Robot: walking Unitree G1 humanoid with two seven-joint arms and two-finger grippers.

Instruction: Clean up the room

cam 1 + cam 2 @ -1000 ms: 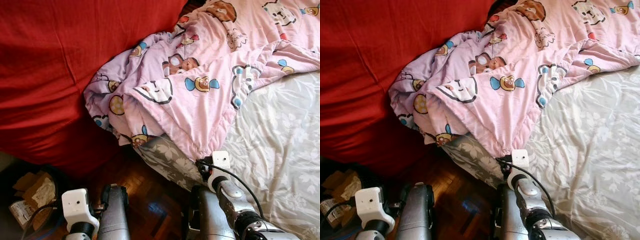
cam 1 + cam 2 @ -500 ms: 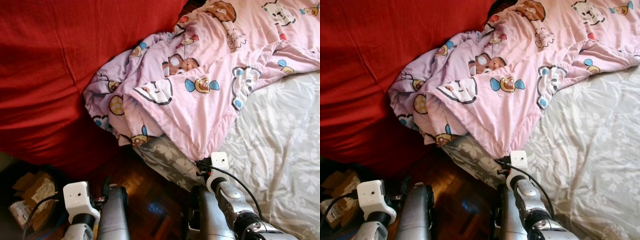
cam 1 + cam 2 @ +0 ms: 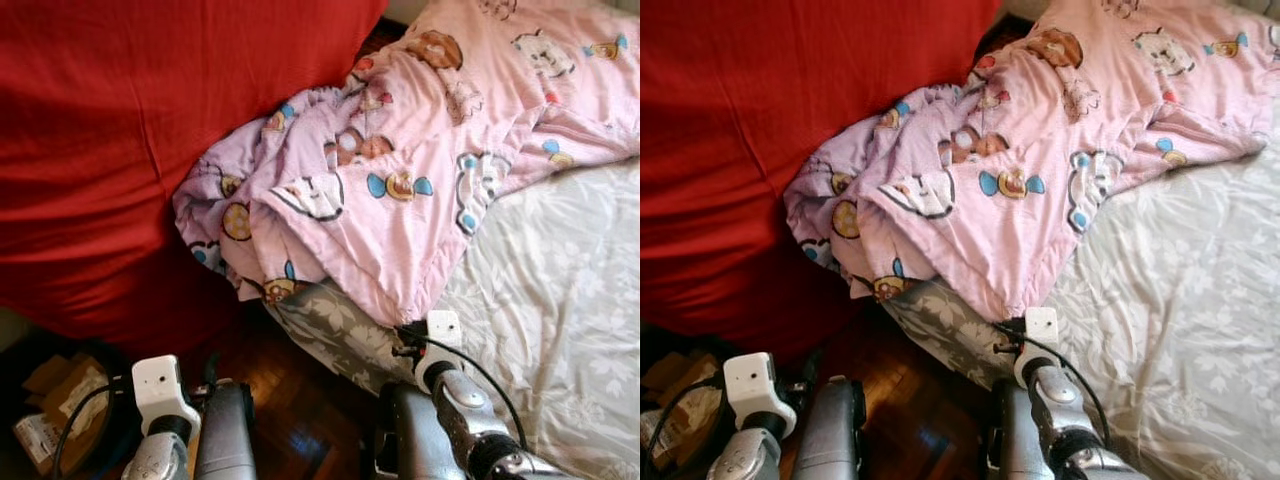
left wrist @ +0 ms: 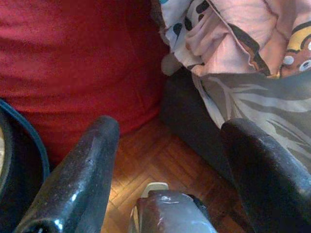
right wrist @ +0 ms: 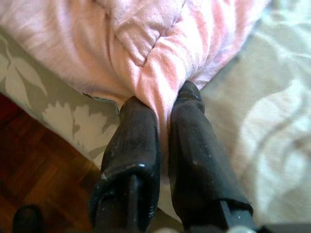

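Left of the bed [image 3: 560,330], over the wooden floor [image 4: 160,165] beside the red cover [image 3: 110,150], the left gripper [image 4: 165,160] hangs idle, fingers spread wide and empty. On the bed lies the crumpled pink quilt [image 3: 400,190]; at its near corner the right gripper [image 5: 163,121] pinches a fold tightly, probably to straighten the quilt across the bed.

This is a bedroom in a home. A bed with a grey leaf-patterned sheet [image 3: 560,330] fills the view from 3 to 5 o'clock, and a rumpled pink cartoon-print quilt [image 3: 400,190] lies over it toward 1 o'clock. A large red cloth [image 3: 120,150] drapes from 9 to 12 o'clock. Dark wooden parquet floor [image 3: 300,420] shows at 6 o'clock, with a bin of cardboard scraps [image 3: 60,400] at 8 o'clock.
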